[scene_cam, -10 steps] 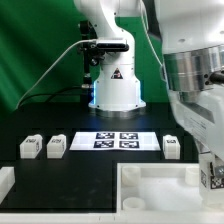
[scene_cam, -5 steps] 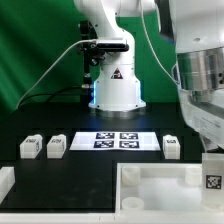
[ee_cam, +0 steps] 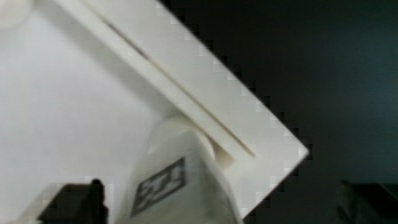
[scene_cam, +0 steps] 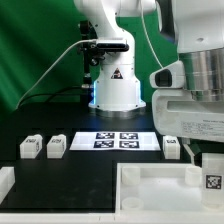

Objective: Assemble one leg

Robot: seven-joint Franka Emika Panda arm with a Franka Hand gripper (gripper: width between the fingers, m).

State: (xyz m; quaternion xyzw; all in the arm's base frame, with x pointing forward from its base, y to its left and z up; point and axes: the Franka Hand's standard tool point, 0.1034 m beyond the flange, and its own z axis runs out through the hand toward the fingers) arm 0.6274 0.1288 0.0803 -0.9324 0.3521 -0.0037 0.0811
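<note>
My gripper (scene_cam: 211,172) is open around one leg (scene_cam: 211,181), a small white block with a black-and-white tag. The leg is upright at the exterior view's right, over the right end of the large white tabletop piece (scene_cam: 150,186). In the wrist view the leg (ee_cam: 178,185) sits between the dark fingers (ee_cam: 75,202), just above the tabletop's raised rim and corner (ee_cam: 214,120). Three more legs lie on the black table: two at the left (scene_cam: 30,147) (scene_cam: 56,145) and one at the right (scene_cam: 172,148).
The marker board (scene_cam: 115,140) lies flat in the middle of the table. The arm's white base (scene_cam: 115,85) stands behind it, with cables to the left. A white block (scene_cam: 5,182) shows at the near left edge.
The wrist and hand have swung. The leg is at about the same height and stays over the tabletop's right end. The loose legs have not moved.
</note>
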